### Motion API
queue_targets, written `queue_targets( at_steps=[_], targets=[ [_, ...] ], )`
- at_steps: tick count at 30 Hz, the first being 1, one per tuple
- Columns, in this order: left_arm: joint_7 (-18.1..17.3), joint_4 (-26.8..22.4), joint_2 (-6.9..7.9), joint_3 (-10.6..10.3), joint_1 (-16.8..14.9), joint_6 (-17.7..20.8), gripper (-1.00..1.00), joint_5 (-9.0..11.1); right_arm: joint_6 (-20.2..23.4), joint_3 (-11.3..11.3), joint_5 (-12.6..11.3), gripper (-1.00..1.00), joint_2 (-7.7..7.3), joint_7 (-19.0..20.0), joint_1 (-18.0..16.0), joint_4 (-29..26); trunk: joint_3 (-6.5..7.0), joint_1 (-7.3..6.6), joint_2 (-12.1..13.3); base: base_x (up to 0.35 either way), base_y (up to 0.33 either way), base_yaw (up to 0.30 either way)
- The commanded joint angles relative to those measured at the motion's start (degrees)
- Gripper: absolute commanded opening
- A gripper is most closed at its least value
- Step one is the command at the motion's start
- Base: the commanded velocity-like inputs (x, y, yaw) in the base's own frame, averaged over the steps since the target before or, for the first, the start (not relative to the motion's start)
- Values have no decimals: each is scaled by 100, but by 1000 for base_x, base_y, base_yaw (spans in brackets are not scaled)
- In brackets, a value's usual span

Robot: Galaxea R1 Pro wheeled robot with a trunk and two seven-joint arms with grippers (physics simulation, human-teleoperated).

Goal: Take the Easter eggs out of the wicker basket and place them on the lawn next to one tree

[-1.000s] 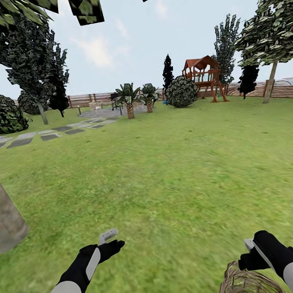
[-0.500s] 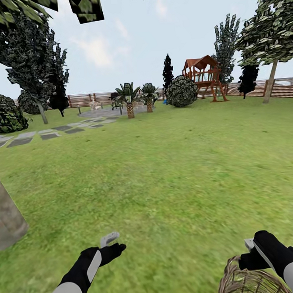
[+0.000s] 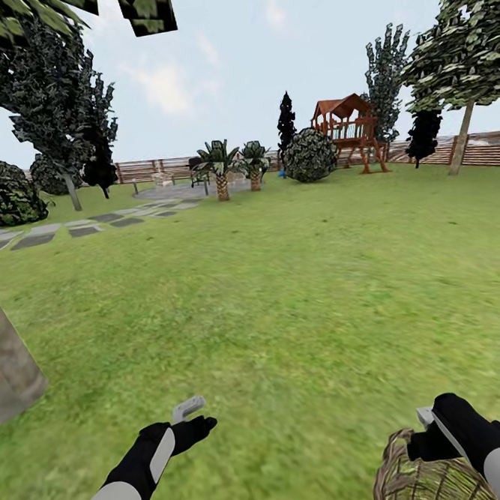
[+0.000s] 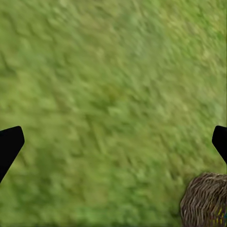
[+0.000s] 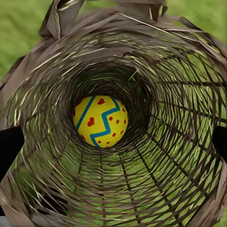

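Across the whole foreground spreads the wide, flat, mottled green lawn, reaching back to a brown horizontal-slat wooden fence. At the far left edge stands the thick, smooth grey-brown trunk of a tree. A red-roofed wooden play tower rises by the fence, and grey stepping stones cross the grass at left. The small round basket of woven tan-brown wicker sits low at right, just beneath the right gripper, whose finger spacing I cannot tell. Deep inside the basket lies one yellow Easter egg with blue zigzags and red dots. The left gripper hangs over bare grass, fingers wide apart.
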Motion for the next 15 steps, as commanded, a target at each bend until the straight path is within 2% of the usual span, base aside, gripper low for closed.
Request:
queue_targets(
  at_steps=[1, 15],
  targets=[
    [-15, -10, -8, 42, -3, 43, 100, 20, 19, -1, 60, 100, -1, 50, -1, -8, -25, 22, -44, 0, 0, 0],
    [-15, -10, -16, 42, -3, 43, 100, 26, 17, 8, 95, 100, -1, 50, -2, -8, -276, 329, -606, 0, 0, 0]
  ],
)
